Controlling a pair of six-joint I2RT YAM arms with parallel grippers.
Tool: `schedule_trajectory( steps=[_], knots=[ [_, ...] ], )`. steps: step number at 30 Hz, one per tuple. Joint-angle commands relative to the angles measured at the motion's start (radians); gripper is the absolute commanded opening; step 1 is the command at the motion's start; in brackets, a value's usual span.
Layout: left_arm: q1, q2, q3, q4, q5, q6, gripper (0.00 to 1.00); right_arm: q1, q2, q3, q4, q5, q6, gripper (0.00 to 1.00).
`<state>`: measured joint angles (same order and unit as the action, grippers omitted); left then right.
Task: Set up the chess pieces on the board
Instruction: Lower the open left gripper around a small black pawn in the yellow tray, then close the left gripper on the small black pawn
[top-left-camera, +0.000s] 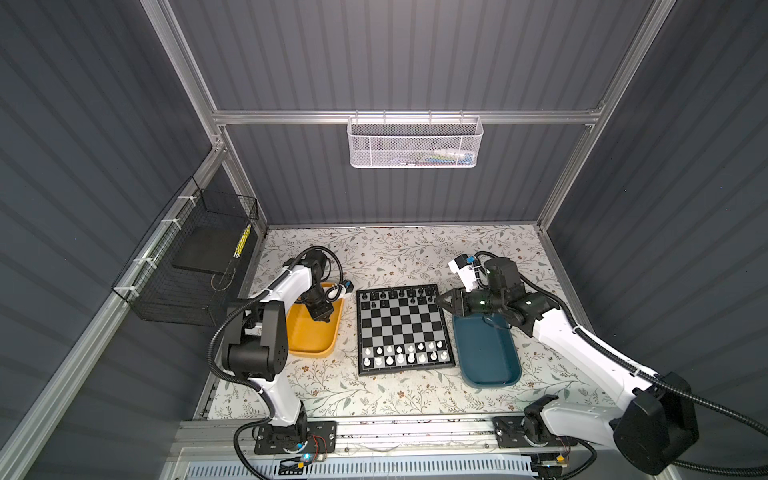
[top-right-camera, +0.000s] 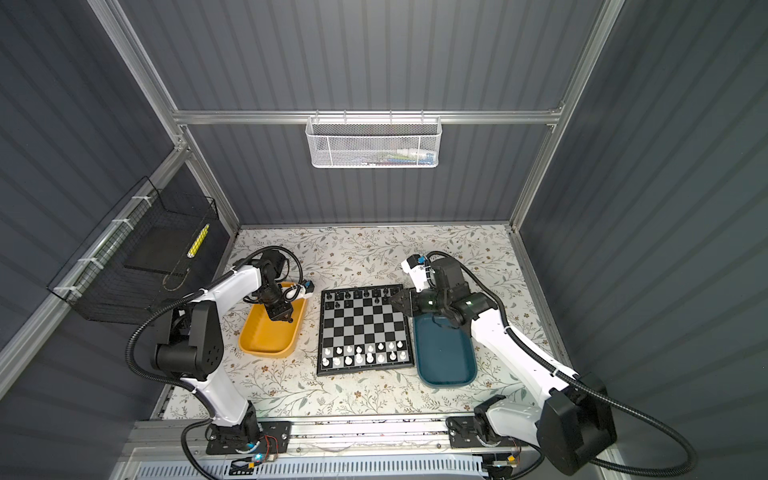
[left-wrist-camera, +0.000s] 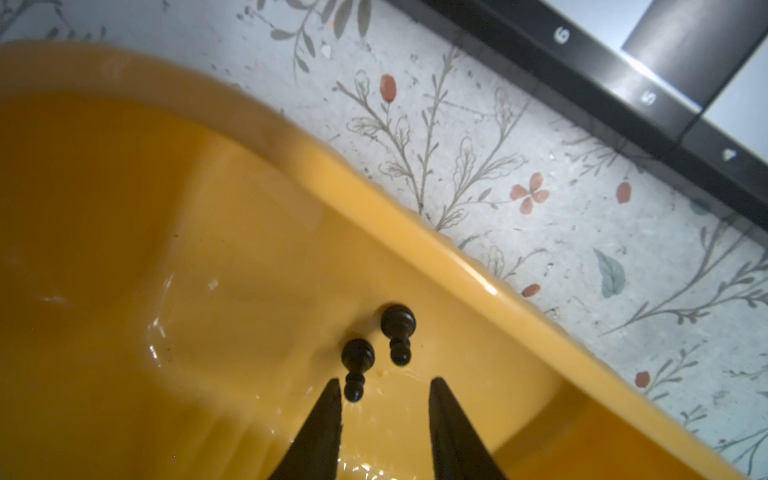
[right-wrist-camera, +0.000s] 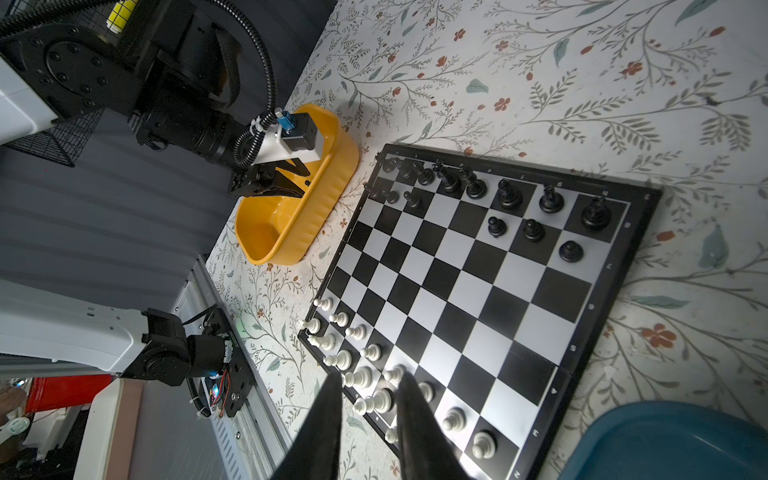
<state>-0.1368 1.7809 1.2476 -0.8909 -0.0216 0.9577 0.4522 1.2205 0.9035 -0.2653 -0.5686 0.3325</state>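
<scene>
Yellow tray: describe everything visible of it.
The yellow tray is an oblong, glossy, plastic-looking dish with rounded corners and a raised wall, ribbed on the outside. It lies flat on the floral table, left of the board and apart from it. Two black pawns lie on their sides by its wall. The open left gripper reaches down into its far end.

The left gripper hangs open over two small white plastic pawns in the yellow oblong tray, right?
No: the left wrist view shows the two small plastic pawns glossy black, not white. The left gripper does hang open over them in the yellow oblong tray.
</scene>
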Motion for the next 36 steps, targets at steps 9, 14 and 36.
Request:
schedule_trajectory(
  steps=[9,14,36],
  knots=[
    [-0.028,0.03,-0.032,0.016,0.015,0.032,0.36,0.0,-0.004,0.009,-0.02,0.009,-0.003,0.27],
    [-0.037,0.033,-0.05,0.032,0.0,0.034,0.33,-0.001,-0.005,0.008,-0.019,0.009,-0.002,0.27],
    [-0.038,0.015,-0.057,0.061,-0.019,0.036,0.17,-0.001,-0.006,0.002,-0.016,0.008,0.004,0.27]
  ],
)
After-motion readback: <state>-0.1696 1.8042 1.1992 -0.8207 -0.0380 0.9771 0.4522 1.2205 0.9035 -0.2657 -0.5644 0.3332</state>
